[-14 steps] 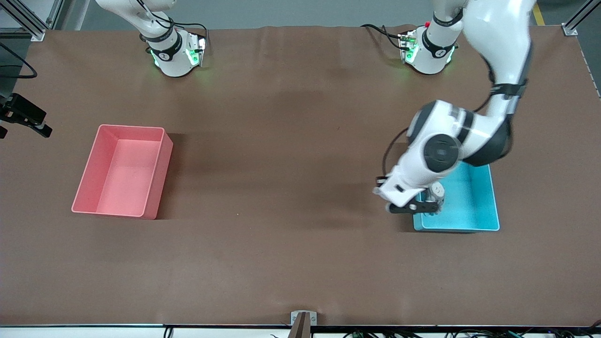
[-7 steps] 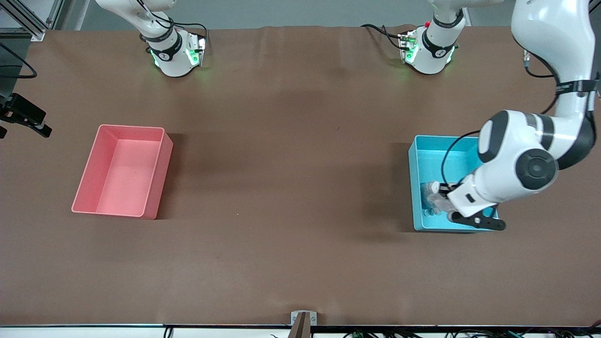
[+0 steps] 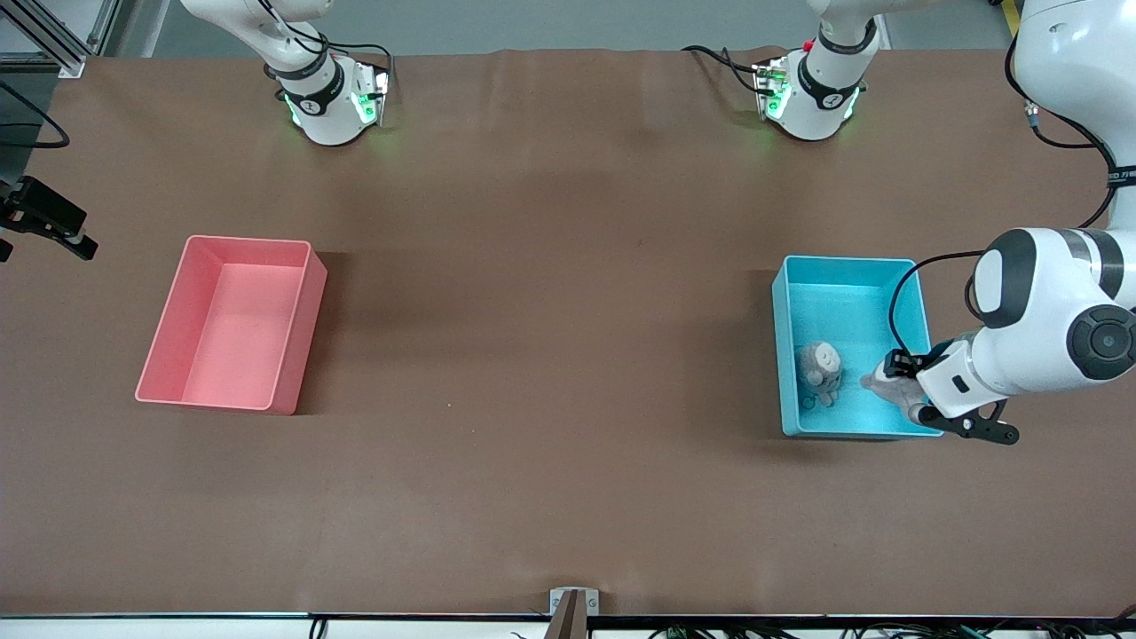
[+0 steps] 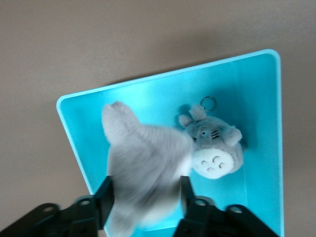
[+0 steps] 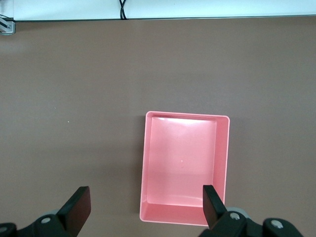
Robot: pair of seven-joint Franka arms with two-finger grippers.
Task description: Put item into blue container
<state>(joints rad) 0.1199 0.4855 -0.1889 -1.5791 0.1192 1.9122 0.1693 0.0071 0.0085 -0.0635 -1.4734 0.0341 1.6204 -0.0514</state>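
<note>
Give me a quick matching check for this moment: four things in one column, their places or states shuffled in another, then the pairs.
Things:
1. Totoro plush
2. grey fluffy toy
3. pink bin
4. right hand

Places or states:
A. open, over the pink bin
B. being let go by the left hand
C. lying in the blue container
D. on the table toward the right arm's end

Pairs: 1-C, 2-B, 3-D, 4-A

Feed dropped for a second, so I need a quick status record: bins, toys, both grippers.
blue container: at the left arm's end of the table
Totoro plush: lying in the blue container
grey plush: between the left gripper's fingers
left gripper: letting go of the grey plush, over the blue container
pink bin: nothing in it
right gripper: open, waiting above the pink bin
</note>
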